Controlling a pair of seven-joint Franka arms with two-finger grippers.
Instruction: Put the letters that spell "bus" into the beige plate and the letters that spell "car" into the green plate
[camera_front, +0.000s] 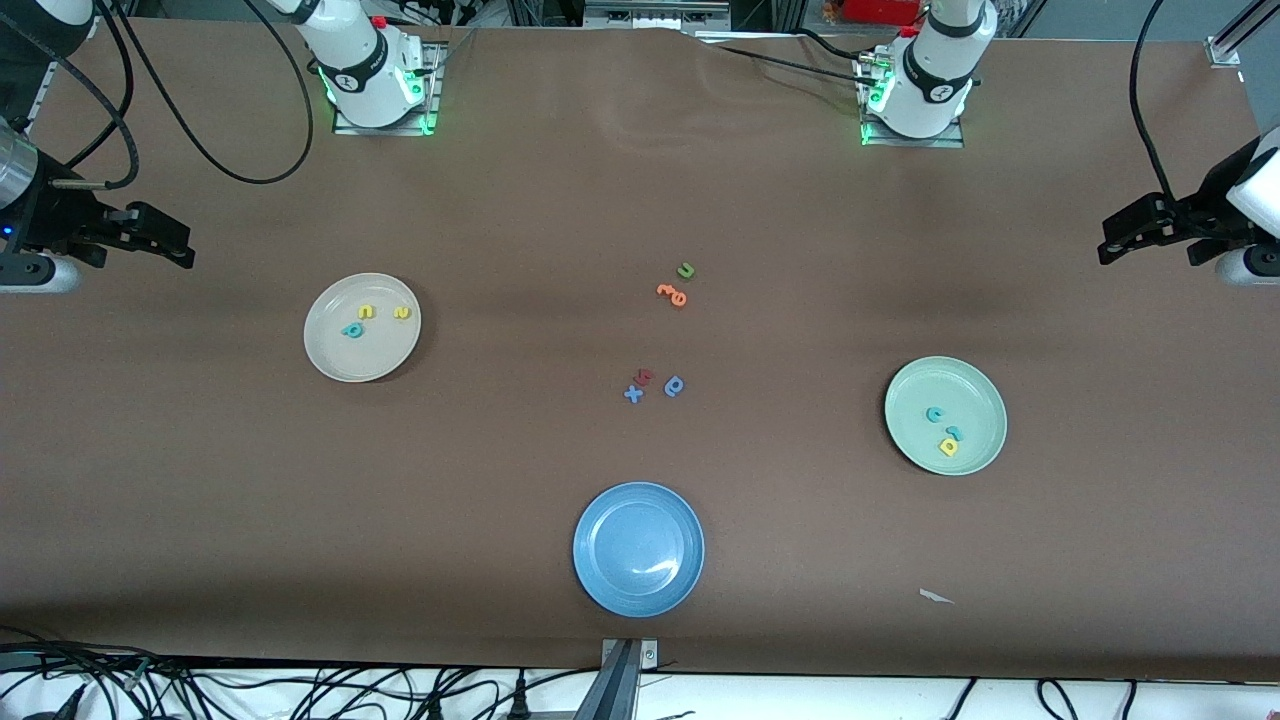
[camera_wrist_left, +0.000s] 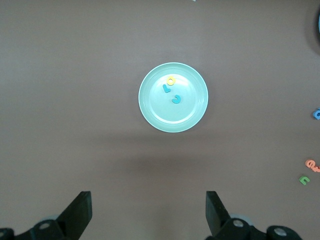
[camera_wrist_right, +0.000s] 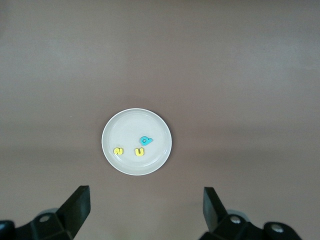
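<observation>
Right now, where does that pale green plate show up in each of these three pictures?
Front view: the green plate lies toward the left arm's end of the table, holding three small letters.
Left wrist view: the green plate sits mid-picture, past the open left gripper.
Right wrist view: not in it; only the beige plate shows.
Shared landmark: the yellow a in the green plate.

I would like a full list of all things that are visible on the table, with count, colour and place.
beige plate: one, toward the right arm's end.
bus letters: three, teal and yellow, in the beige plate.
green plate: one, toward the left arm's end.
car letters: three, teal and yellow, in the green plate.
blue plate: one, nearest the front camera.
loose letters: six, green, orange, red, blue, mid-table.
left gripper: open, waiting.
right gripper: open, waiting.
</observation>
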